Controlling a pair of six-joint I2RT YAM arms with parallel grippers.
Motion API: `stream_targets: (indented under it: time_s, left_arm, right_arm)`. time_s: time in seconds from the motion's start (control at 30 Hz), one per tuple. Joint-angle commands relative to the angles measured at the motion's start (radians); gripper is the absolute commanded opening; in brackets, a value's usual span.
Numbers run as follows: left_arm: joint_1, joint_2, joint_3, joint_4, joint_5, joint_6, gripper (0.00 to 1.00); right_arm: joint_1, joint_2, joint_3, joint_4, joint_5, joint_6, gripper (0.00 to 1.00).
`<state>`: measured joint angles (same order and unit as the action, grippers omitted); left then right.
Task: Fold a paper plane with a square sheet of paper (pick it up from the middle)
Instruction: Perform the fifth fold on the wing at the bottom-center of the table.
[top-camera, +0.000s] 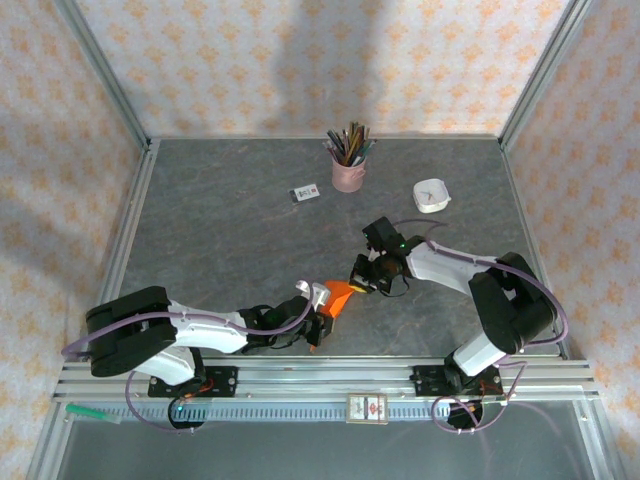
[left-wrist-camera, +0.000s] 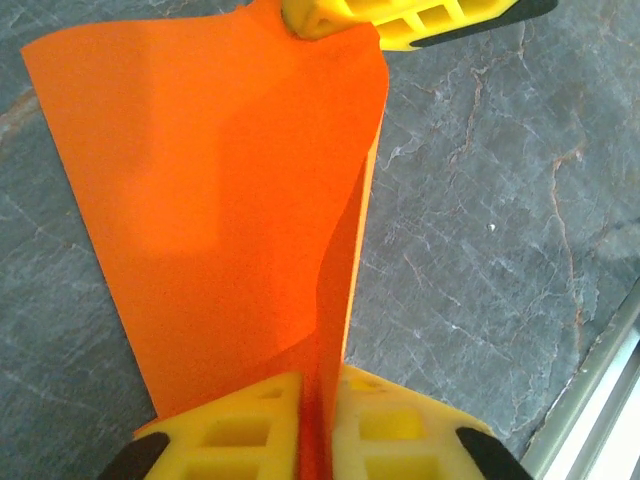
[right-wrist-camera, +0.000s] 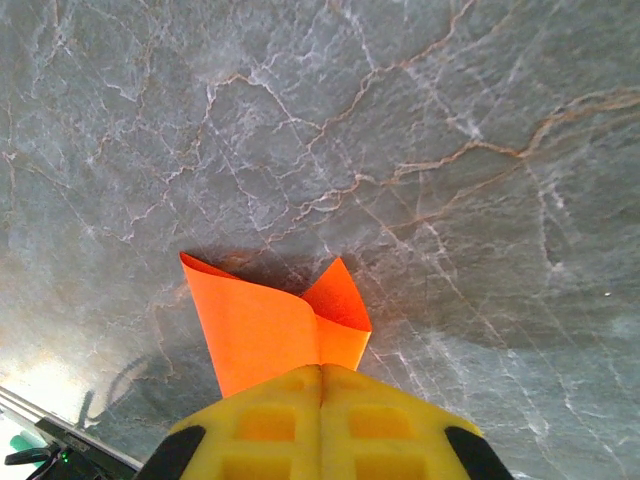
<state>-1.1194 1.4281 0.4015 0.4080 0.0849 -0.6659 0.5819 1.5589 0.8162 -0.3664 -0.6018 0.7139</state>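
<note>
The square sheet of paper (top-camera: 340, 296), bright orange, hangs between my two grippers just above the grey table near its front middle. My left gripper (top-camera: 322, 318) is slightly open around its near end. In the left wrist view the paper (left-wrist-camera: 220, 200) is folded over itself and curls upward from my left gripper (left-wrist-camera: 318, 405), whose yellow fingers stand slightly apart around both layers. The right gripper's yellow fingers (left-wrist-camera: 400, 18) clamp the paper's far end at the top of that view. My right gripper (top-camera: 362, 283) is shut on that end; in its wrist view the paper (right-wrist-camera: 265, 320) fans out from my right gripper (right-wrist-camera: 321, 372).
A pink pencil cup (top-camera: 348, 165) stands at the back middle, with a small white card (top-camera: 305, 193) to its left and a white object (top-camera: 431, 195) to its right. The aluminium rail (left-wrist-camera: 600, 390) runs along the table's near edge, close to the left gripper.
</note>
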Motion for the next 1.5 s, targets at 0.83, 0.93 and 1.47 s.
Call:
stream_targets:
  time_s: [0.83, 0.93, 1.47]
  left_arm:
    - [-0.003, -0.023, -0.024, 0.035, -0.049, -0.052, 0.00]
    - [-0.002, -0.020, -0.046, 0.070, -0.051, -0.077, 0.00]
    - [0.032, -0.019, -0.138, 0.238, 0.029, -0.154, 0.00]
  right_arm:
    - [0.003, -0.050, -0.037, 0.045, 0.017, 0.040, 0.00]
    - [0.003, -0.056, -0.038, 0.055, 0.016, 0.044, 0.03]
    - [0.001, -0.106, 0.023, -0.005, 0.084, -0.044, 0.27]
